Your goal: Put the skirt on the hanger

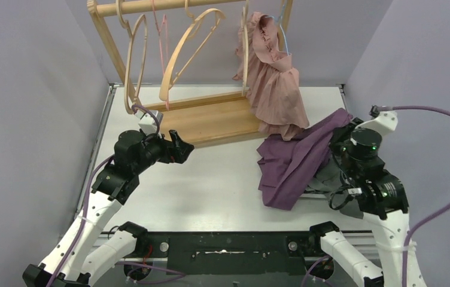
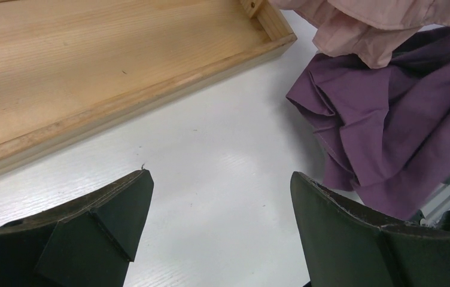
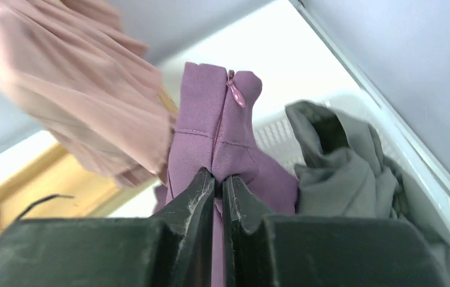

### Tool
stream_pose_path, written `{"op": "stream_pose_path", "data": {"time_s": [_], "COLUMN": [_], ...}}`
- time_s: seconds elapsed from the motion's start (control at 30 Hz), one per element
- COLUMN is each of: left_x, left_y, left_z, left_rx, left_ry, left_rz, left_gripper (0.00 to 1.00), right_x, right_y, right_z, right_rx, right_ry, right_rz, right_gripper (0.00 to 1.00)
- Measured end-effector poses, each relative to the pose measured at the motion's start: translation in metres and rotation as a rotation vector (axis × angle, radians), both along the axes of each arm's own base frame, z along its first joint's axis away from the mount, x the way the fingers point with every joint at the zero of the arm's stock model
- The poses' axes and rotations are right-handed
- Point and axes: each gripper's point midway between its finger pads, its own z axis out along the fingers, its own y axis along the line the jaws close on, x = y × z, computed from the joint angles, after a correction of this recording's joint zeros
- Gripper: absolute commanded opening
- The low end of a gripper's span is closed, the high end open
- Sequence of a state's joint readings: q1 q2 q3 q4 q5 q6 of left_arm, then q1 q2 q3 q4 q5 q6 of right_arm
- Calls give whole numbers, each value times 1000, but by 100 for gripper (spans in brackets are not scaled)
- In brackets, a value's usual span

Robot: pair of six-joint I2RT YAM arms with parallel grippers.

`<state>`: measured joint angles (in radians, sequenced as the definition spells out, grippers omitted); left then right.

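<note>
Purple skirt (image 3: 213,125) partly behind the right end effector (image 3: 219,179) in wrist view

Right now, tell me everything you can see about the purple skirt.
The purple skirt is a thin, matte woven cloth, crumpled in loose folds on the right side of the white table. Its far end is raised: the right claw is shut on the waistband, beside a seam with a small pink zipper pull. The hem of the pink skirt hanging on the wooden rack rests over its far edge, and a grey cloth lies against its right side.
</note>
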<state>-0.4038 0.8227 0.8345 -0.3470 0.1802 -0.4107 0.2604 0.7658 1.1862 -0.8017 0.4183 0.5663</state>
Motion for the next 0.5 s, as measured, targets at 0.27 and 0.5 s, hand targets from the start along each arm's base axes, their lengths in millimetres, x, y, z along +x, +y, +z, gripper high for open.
{"op": "stream_pose_path", "data": {"time_s": [0.27,0.5], "left_x": [5,8], "left_y": [1,4], "left_z": [4,7], "left_rx": [-13,-14], "left_ry": [8,4], "left_rz": [31,57], "left_gripper": [85,85], "right_x": [-25,-31], "right_y": [9,52], "right_z": [114,185], "right_rx": [-16,-34], "right_ry": [-259,-430], "right_rz": [138,412], "right_gripper": [0,0]}}
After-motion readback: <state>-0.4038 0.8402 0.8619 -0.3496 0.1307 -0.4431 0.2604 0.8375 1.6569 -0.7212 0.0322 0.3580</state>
